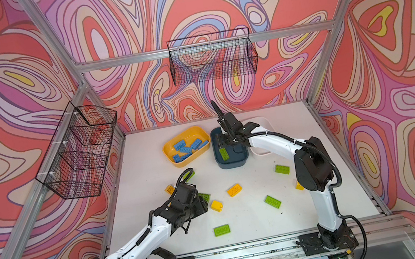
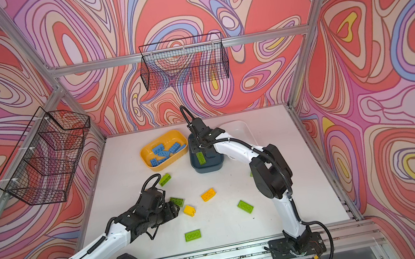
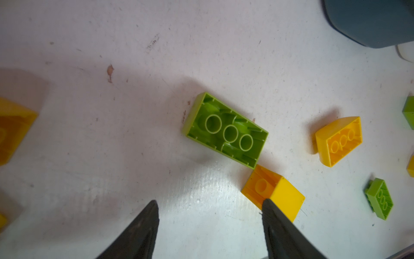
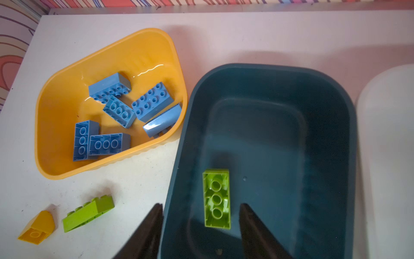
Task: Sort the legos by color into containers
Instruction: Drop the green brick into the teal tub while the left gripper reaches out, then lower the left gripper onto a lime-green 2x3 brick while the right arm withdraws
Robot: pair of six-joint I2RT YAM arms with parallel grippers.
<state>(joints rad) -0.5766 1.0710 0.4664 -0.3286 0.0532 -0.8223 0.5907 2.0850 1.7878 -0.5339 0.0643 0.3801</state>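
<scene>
Surface (image 1: 138, 182), white, scuffed. Clock is read from its middle in both top views, with 6 at the arm bases.

- Lime green rectangular plastic brick (image 1: 221, 230): 6 o'clock, nearest the front edge, hollow side up, alone.
- Second lime green brick (image 1: 272, 201): 4 o'clock, hollow side up.
- Left gripper (image 3: 210, 201): 8 o'clock, low over the surface, jaws wide, only bare surface between them. One fingertip (image 3: 273, 219) overlaps the small yellow sloped plastic brick (image 3: 284, 197) in the left wrist view; contact cannot be told.
- Third lime green brick (image 3: 226, 130): just past the fingertips, hollow side up, one corner just beside the small yellow sloped brick.
- Yellow rectangular plastic brick (image 1: 234, 190): near the centre.
- Fourth lime green brick (image 1: 282, 169): 3 o'clock, beside the right arm.
- Second small yellow brick (image 1: 169, 189): 9 o'clock.
- Fifth lime green brick (image 2: 165, 179): 10 o'clock, lying on its side.
- Yellow oblong plastic tub (image 1: 178, 164): 11 o'clock, holding six blue studded plastic bricks (image 4: 153, 101).
- Dark teal oblong plastic tub (image 4: 268, 69): 12 o'clock, just beside the yellow tub. The sixth lime green brick (image 4: 216, 198) lies on its floor, hollow side up.
- Right gripper (image 4: 201, 205): above that brick, jaws apart, gripping nothing.
- White oblong plastic tub (image 2: 241, 130): 1 o'clock, just beside the teal tub, largely hidden by the right arm; contents cannot be told.
</scene>
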